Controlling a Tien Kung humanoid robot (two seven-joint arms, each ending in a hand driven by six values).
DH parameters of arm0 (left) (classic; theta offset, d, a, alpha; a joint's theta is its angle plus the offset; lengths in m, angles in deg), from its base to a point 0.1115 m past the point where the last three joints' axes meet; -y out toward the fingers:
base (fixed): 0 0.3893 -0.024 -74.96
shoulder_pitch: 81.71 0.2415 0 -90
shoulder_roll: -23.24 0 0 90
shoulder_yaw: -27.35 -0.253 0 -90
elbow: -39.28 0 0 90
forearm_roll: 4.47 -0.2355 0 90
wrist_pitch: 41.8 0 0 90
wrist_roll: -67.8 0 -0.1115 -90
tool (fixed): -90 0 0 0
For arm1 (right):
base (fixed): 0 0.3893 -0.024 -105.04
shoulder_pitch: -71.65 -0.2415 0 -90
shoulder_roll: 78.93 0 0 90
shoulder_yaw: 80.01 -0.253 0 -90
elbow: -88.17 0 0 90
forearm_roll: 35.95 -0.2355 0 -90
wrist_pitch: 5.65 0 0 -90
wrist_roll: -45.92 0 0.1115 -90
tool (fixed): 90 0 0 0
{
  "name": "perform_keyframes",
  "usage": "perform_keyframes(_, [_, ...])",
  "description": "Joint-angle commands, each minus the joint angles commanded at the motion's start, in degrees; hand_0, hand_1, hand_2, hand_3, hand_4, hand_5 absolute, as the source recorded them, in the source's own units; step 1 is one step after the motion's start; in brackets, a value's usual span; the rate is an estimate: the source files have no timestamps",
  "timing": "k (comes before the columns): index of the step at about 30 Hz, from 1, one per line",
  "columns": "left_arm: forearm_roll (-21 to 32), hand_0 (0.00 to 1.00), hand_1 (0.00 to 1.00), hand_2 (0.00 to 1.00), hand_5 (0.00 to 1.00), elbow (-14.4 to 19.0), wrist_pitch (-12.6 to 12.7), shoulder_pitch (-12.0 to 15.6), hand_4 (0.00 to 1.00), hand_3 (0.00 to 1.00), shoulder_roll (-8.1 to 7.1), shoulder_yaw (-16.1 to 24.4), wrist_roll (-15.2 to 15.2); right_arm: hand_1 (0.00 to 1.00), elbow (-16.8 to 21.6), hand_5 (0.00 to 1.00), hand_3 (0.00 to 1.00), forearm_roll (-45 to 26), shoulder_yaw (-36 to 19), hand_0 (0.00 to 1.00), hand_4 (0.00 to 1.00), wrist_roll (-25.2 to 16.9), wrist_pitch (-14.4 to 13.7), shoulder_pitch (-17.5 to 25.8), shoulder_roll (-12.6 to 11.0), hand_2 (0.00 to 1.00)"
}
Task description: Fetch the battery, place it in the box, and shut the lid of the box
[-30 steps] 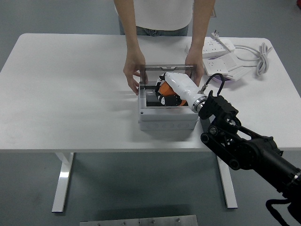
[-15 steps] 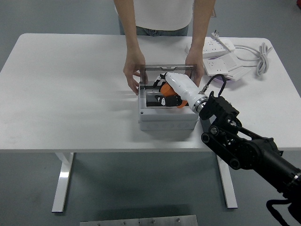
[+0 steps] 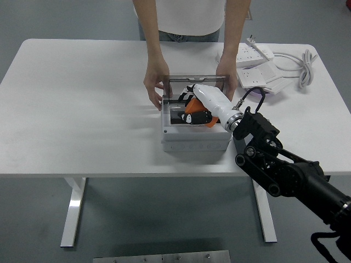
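A grey box (image 3: 194, 141) stands at the middle of the table with its clear lid (image 3: 194, 80) tipped up at the back. A person at the far side holds the lid open, with one hand (image 3: 154, 87) on its left end and the other hand (image 3: 227, 76) on its right end. My right hand (image 3: 196, 116), white at the wrist and black below, reaches down into the open box from the right. An orange shape, seemingly the battery (image 3: 176, 116), lies inside between the fingers of the hand. I cannot make out any grip on it.
White power strips (image 3: 255, 55) and a coiled white cable (image 3: 304, 68) lie at the back right of the table. A purple-edged object (image 3: 262, 94) sits just right of the box, behind my forearm. The person's body stands at the far edge.
My right hand has shifted slightly lower and to the right inside the box. The person's hands and the lid have stayed put.
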Motion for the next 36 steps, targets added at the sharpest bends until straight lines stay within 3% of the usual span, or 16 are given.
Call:
perform_keyframes(16, [-2.0, 0.632, 0.698, 0.573, 0.002, 0.0, -1.0, -1.0, 0.500, 0.541, 0.21, 1.0, 0.3, 0.353, -4.0, 0.190, 0.528, -2.3, 0.5, 0.218, 0.811, -5.6, -2.4, -1.1, -0.3, 0.450])
perform_keyframes(36, [-2.9, 0.632, 0.698, 0.573, 0.002, 0.1, -1.6, -1.3, 0.500, 0.541, 0.40, 1.4, 0.7, 0.352, -5.6, 0.198, 0.522, -3.6, 0.0, 0.248, 0.814, -5.9, -3.1, -1.8, 0.2, 0.449])
